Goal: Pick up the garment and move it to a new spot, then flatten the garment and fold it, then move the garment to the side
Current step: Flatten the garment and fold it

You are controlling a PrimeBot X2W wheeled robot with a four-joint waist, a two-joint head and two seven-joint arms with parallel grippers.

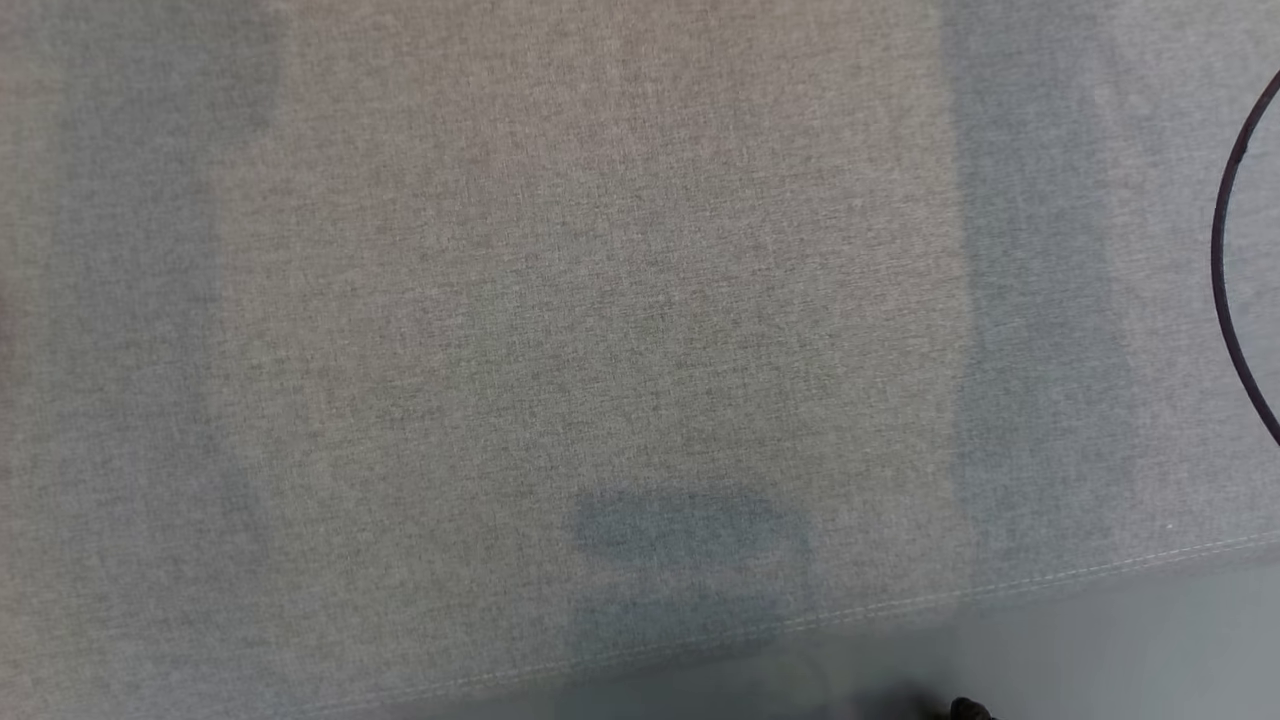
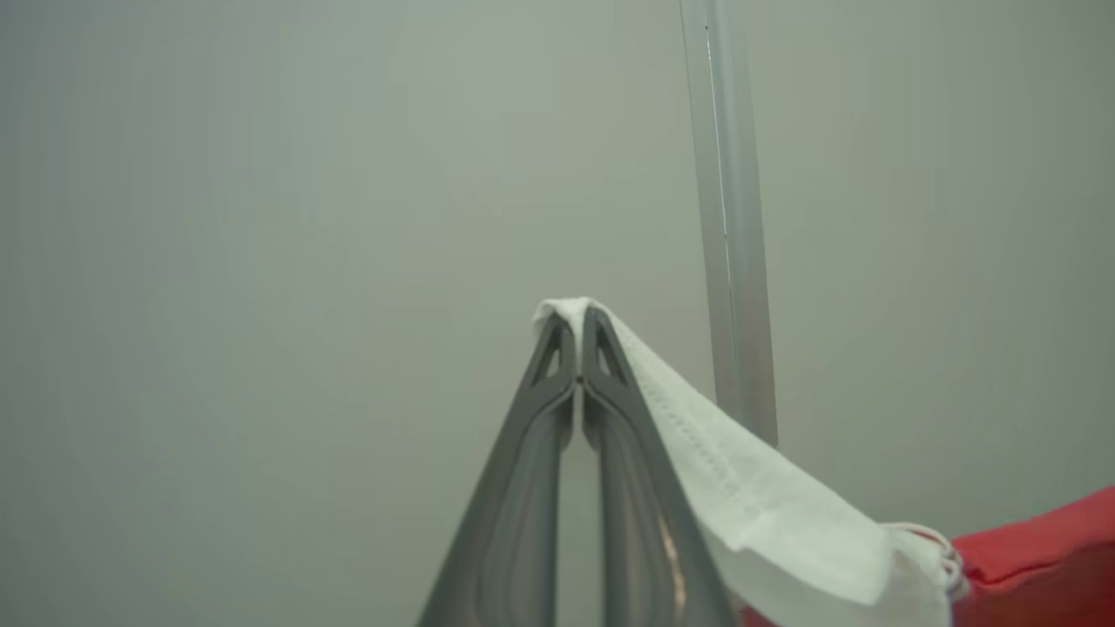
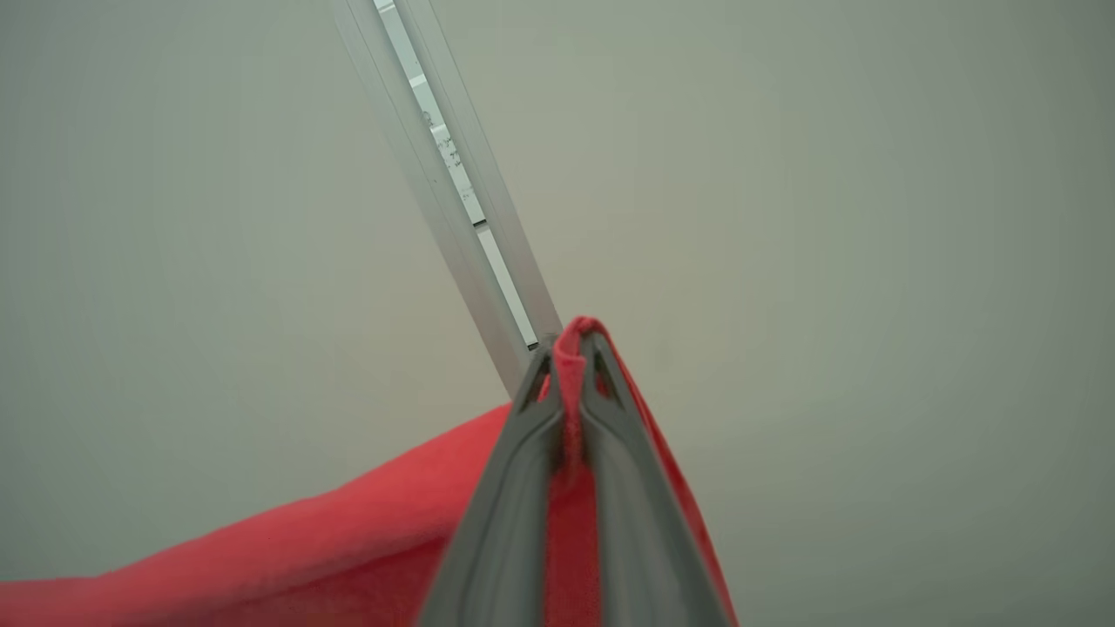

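1. The head view looks down on a wide grey surface [image 1: 600,300]. A stitched seam [image 1: 1100,570] runs along its near edge, with pale floor [image 1: 1150,650] below it at the near right.
2. The left wrist view supplies the grip. The left gripper [image 2: 578,335] has its two fingers pressed together on a white strip [image 2: 749,488], whose end pokes out past the tips.
3. The strip drapes down the side of one finger to the red garment [image 2: 1037,549] at that view's lower corner. I cannot tell whether the two are sewn together.
4. The right wrist view shows the right gripper [image 3: 571,357] clamped on a fold of the garment [image 3: 348,540]. Red cloth is pinched between the tips and hangs away on both sides.
5. The garment is held up between both grippers. How it lies relative to the grey surface cannot be told.
6. Behind each gripper stands a plain pale wall [image 2: 261,261] and a slotted aluminium rail [image 2: 732,218], which is upright in the left wrist view and slanted in the right [image 3: 453,174].
7. The surface is a woven, flecked fabric with a soft shadow patch [image 1: 690,530] near its near edge. A thin dark curved line [image 1: 1225,270] arcs along its right side.
8. The garment looks soft and matte. The strip is thin and papery, with a stitched line along it.
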